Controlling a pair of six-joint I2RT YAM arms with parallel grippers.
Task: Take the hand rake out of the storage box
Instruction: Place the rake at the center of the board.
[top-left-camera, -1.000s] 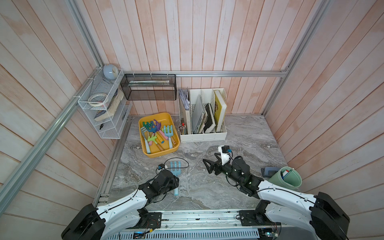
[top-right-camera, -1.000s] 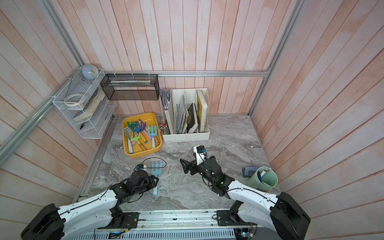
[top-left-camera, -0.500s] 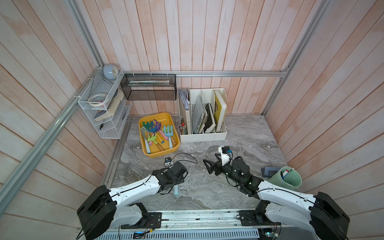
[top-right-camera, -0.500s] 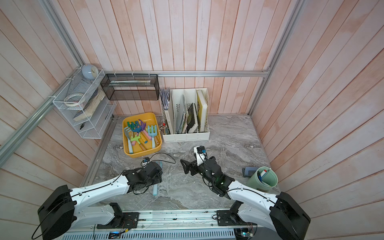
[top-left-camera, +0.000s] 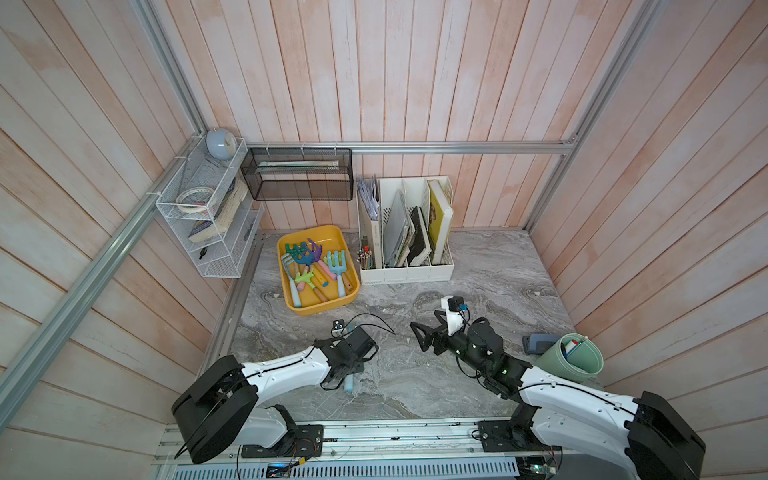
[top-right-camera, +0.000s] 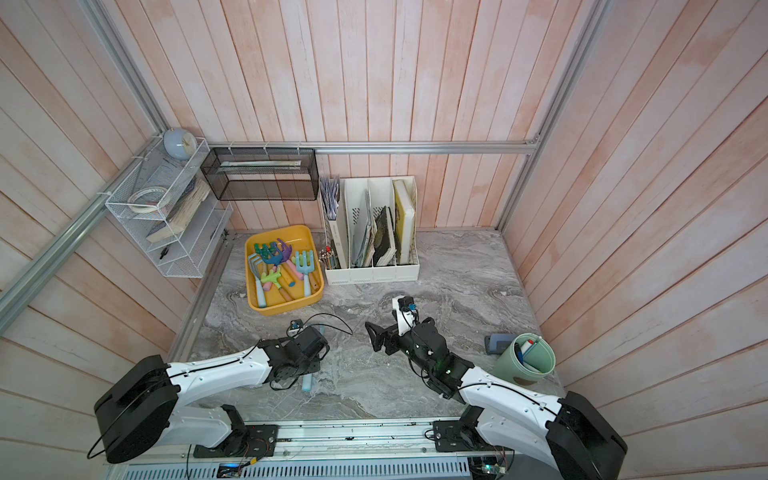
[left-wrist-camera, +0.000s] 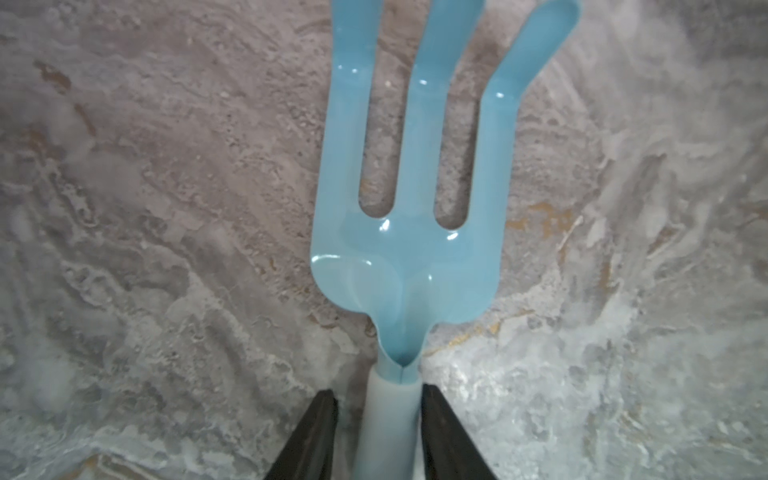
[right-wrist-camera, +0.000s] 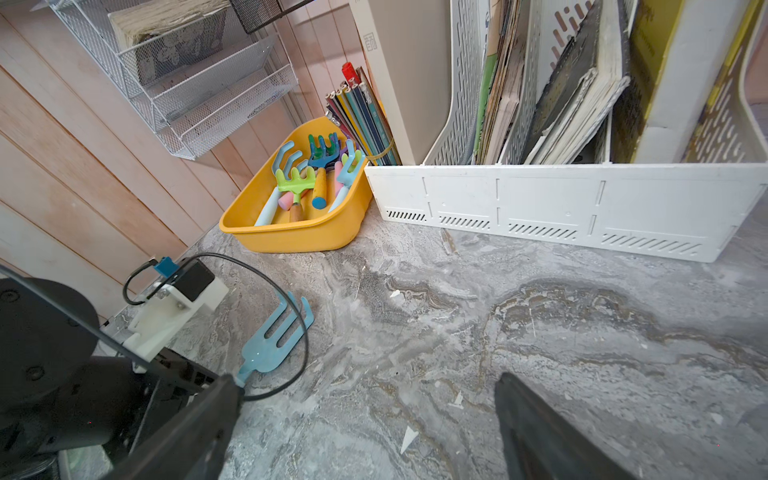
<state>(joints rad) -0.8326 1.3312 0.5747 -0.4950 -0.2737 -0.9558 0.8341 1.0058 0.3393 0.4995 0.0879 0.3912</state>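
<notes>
On the bench (top-left-camera: 415, 374) outside the storage box (top-left-camera: 322, 305) lies one hand rake (left-wrist-camera: 407, 266) — removal judged done; left jaws straddle its handle (left-wrist-camera: 388, 424), grip unclear — right jaws apart.

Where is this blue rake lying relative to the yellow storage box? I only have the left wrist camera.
Observer: The hand rake lies on the table, outside the storage box and nearer the robot than the box.
Operator: Is anything in the box?
Observer: Yes, several other rakes lie inside it.
Operator: And the right arm?
Observer: The right gripper hovers above the table beside the rake, fingers wide apart, holding nothing.
</notes>
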